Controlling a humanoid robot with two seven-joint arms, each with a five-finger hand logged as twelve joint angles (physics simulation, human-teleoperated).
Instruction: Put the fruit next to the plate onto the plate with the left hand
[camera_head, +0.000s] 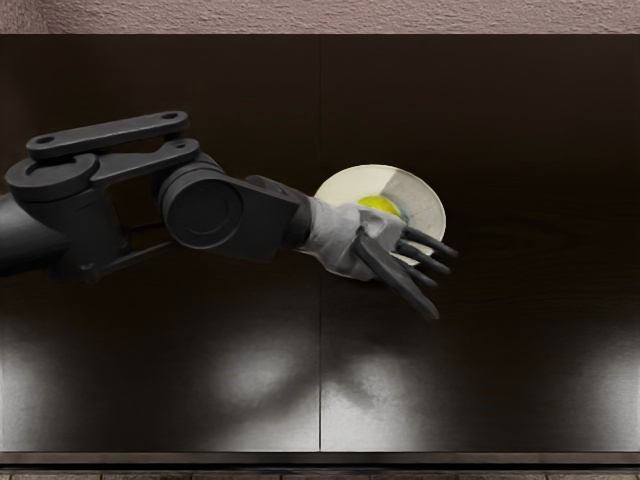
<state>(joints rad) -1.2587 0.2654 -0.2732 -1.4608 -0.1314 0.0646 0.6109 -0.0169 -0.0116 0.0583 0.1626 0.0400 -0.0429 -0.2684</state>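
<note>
One fruit (380, 205) on plate (422, 195) | just behind left hand (375, 248) | hand splayed, holding nothing

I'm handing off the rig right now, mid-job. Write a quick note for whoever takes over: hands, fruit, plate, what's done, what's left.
Left hand: over the near-left edge of the plate, fingers spread, holding nothing.
Right hand: not in view.
Fruit: yellow-green, lying on the plate near its middle, partly hidden behind the left hand. Whether the hand touches it cannot be told.
Plate: flat on the dark table, around mid-table.
Done: the fruit appears to be on the plate.
Left: probably only drawing the left arm back clear of the plate without nudging the fruit, then checking that it sits steady.
</note>
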